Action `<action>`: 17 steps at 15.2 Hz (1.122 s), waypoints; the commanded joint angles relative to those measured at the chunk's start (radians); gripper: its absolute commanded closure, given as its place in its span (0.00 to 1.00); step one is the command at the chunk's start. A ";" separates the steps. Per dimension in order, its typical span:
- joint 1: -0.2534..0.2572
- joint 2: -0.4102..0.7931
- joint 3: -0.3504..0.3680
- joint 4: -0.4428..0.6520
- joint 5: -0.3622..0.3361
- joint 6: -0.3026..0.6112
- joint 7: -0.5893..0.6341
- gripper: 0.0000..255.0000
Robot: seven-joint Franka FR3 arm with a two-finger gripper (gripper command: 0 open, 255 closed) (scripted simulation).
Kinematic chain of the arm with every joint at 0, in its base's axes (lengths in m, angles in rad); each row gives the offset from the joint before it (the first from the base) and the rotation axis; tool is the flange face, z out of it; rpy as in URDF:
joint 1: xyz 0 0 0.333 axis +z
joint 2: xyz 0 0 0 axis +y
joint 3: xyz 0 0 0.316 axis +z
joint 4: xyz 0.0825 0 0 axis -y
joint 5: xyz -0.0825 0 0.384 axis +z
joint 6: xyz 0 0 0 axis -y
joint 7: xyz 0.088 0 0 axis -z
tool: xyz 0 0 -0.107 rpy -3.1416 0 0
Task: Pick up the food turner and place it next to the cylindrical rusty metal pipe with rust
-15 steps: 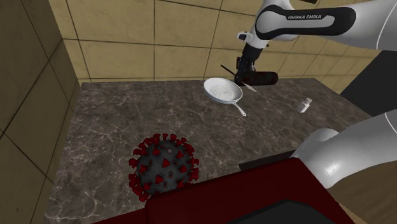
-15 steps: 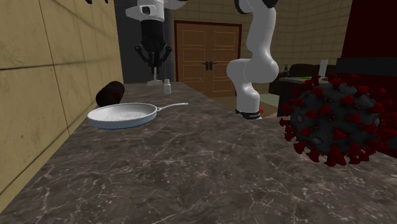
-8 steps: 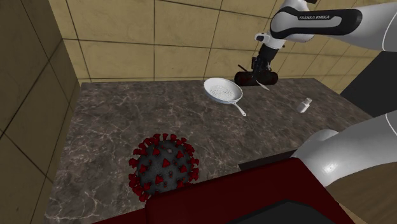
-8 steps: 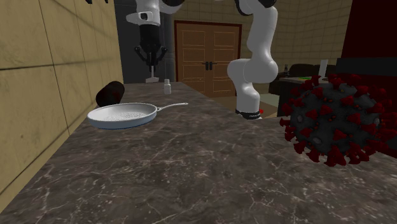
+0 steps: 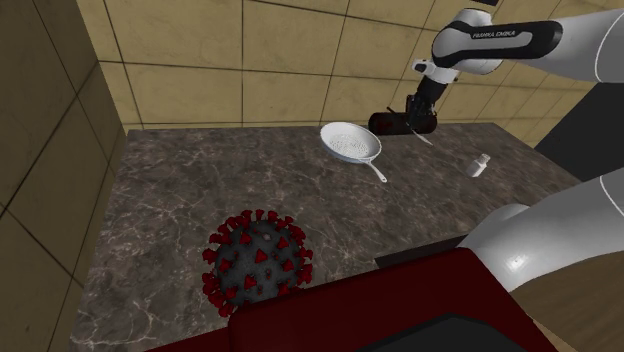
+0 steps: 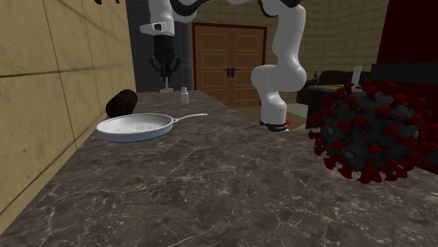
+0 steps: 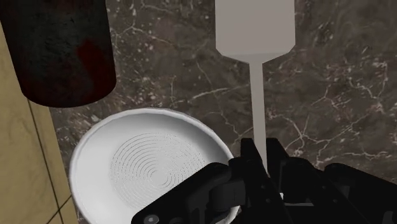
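Pinching its thin handle, the gripper (image 7: 259,160) grasps the pale, flat-bladed food turner (image 7: 256,28).

gripper (image 7: 261,156) with food turner (image 7: 255,28) moved, nearer pipe (image 7: 60,51)

Pan (image 6: 133,127) beside dark, perhaps rusty pipe (image 6: 121,103)

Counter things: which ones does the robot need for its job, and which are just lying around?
For the job:
white food turner, clasped in the gripper
dark pipe

Just lying around:
white pan
spiky ball with red spikes
small bottle
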 commanded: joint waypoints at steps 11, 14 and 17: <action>0.001 0.051 -0.026 -0.118 0.013 0.165 -0.024 1.00; 0.003 0.070 -0.033 -0.143 0.020 0.208 -0.032 1.00; 0.005 0.092 -0.040 -0.167 0.030 0.251 -0.042 1.00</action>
